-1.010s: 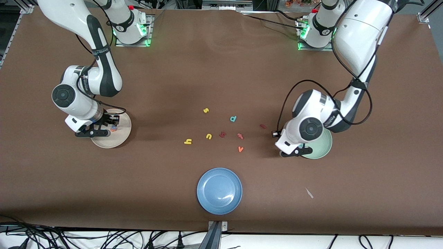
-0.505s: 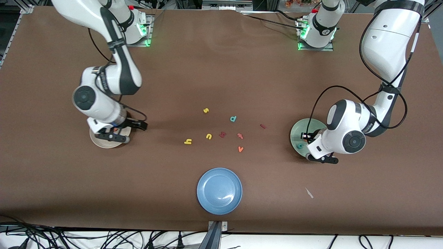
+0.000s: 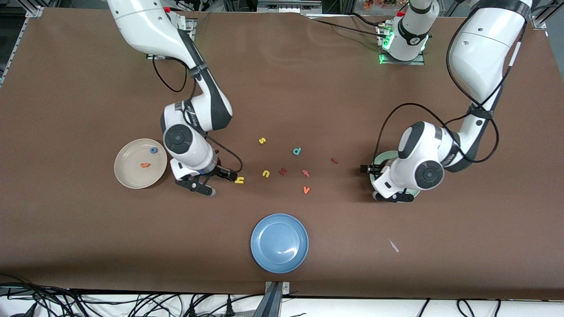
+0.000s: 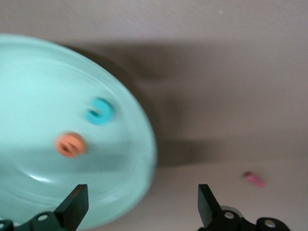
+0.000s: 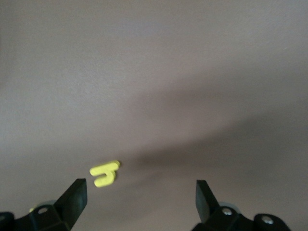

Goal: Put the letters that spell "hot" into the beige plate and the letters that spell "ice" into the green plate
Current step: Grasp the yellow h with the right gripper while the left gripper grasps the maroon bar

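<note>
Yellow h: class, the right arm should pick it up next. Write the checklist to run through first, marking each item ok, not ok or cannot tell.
1. Right end effector open: ok.
2. Yellow h lies free on the table, apart from the yellow u: ok.
3. h centred between the fingers: not ok, it lies ahead of them, nearer one.
4. Beige plate has room beside the blue o and orange t: ok.
5. Left end effector, over the green plate, clear of the h: ok.

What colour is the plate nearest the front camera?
Blue plate; the front view shows it best.
</note>
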Tool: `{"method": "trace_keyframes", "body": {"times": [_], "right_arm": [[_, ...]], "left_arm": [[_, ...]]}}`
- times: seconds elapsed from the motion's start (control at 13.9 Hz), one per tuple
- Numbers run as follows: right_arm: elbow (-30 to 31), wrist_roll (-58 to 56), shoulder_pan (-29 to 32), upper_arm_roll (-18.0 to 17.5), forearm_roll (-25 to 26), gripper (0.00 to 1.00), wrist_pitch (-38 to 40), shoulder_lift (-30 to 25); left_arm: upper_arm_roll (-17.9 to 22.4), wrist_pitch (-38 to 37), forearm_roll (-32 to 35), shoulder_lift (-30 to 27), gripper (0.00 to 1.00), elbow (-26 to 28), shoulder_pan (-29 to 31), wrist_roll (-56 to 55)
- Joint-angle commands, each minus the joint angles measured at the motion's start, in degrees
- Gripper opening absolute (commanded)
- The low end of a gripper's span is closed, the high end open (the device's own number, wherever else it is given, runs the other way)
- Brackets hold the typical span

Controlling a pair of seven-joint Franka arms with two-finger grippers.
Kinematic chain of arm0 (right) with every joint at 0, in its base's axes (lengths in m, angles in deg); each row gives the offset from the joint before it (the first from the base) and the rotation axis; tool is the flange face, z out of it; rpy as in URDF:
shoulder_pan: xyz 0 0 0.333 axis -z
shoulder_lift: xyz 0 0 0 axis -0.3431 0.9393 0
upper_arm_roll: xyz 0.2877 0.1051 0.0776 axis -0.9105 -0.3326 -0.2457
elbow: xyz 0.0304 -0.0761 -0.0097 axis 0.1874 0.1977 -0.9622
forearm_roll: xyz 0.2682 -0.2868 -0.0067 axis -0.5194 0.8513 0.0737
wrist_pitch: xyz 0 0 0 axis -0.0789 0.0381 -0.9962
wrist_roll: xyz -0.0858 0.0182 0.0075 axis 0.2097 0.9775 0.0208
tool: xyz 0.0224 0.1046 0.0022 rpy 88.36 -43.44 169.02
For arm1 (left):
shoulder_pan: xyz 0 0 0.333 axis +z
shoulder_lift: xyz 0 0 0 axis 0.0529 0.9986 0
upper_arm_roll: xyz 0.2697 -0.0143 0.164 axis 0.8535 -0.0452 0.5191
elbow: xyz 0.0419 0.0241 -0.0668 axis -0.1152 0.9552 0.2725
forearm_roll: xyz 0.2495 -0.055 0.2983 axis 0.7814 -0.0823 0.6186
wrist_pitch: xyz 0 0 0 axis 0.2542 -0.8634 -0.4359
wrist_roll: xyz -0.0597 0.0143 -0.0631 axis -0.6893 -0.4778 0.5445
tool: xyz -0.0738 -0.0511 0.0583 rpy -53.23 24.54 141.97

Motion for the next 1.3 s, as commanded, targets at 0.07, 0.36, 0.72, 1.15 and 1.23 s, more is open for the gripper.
{"method": "trace_keyframes", "body": {"times": [0.07,0.36,0.72,1.15,1.23], "right_arm": [[-6.2,10.5,0.0,0.1,-0.7,1.00,1.2,4.1],[-9.3,22.1,0.1,0.1,-3.1,1.00,1.5,5.8],[-9.4,41.2,0.2,0.1,-4.8,1.00,0.9,6.5],[-9.3,47.0,-0.1,-0.8,-8.7,1.00,2.0,7.2],[-9.3,47.1,-0.1,-0.8,-9.4,1.00,2.0,7.8]], "left_arm": [[-0.7,0.6,-0.7,-0.9,1.00,1.1,-5.3,-18.1],[-0.2,7.9,-0.2,0.8,0.96,1.9,-11.6,-38.3],[-0.3,12.1,2.2,1.0,0.33,5.1,-11.2,-44.5],[0.6,18.6,2.4,0.9,0.24,8.8,-10.7,-46.5],[0.6,18.5,2.4,0.9,0.24,9.0,-10.7,-46.4]]}}
